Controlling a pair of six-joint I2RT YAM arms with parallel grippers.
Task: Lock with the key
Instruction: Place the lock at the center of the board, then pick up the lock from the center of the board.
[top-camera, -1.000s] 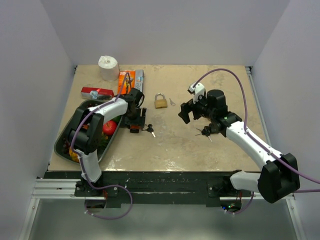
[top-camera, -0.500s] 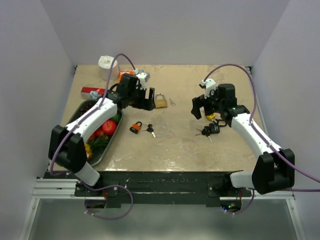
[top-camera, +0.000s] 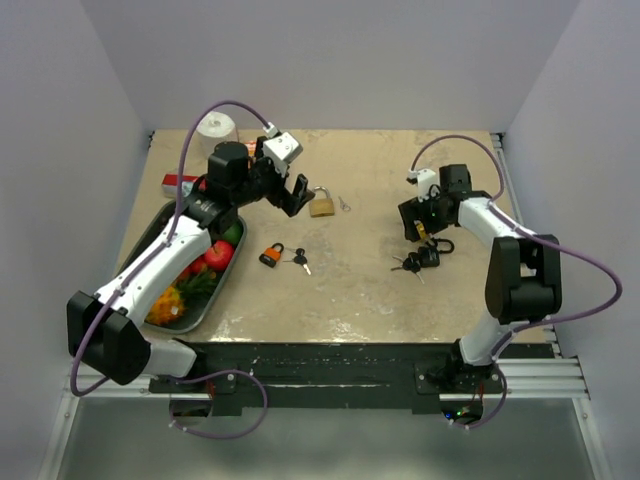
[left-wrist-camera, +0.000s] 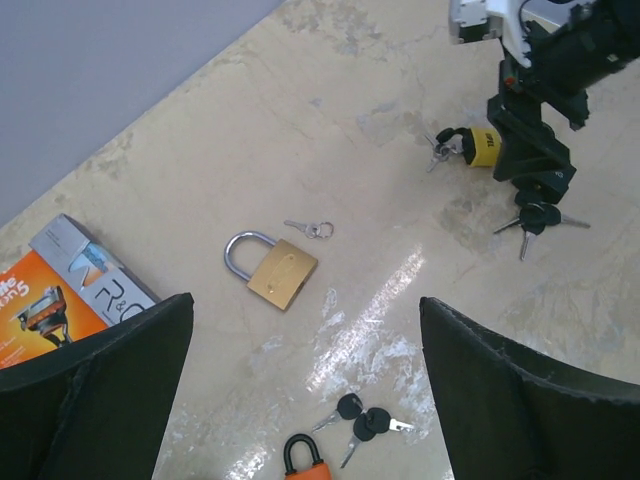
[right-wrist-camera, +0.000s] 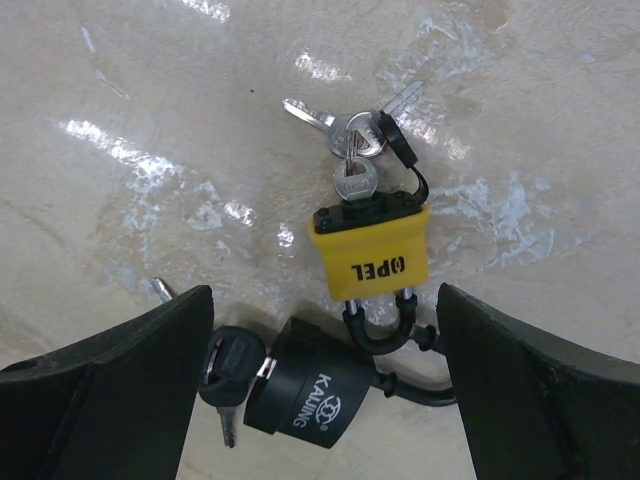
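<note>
While both pincers hang with fingers spread, the right pincer (right-wrist-camera: 325, 298) frames the yellow plastic-cased padlock (right-wrist-camera: 372, 250) at the beige stone-look counter's (top-camera: 360, 290) 3 o'clock side. In the wrist view its long axis runs 12 to 6 o'clock, with the silver key (right-wrist-camera: 355, 183) seated at 12. The right arm is nearer; the left pincer (left-wrist-camera: 305, 300) overlooks a brass padlock (left-wrist-camera: 275, 272).

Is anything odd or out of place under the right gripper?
The yellow padlock and black padlock lie with shackles overlapping, perhaps hooked together; I cannot tell. A key bunch sits at the yellow one's keyhole. Nothing looks damaged.
</note>
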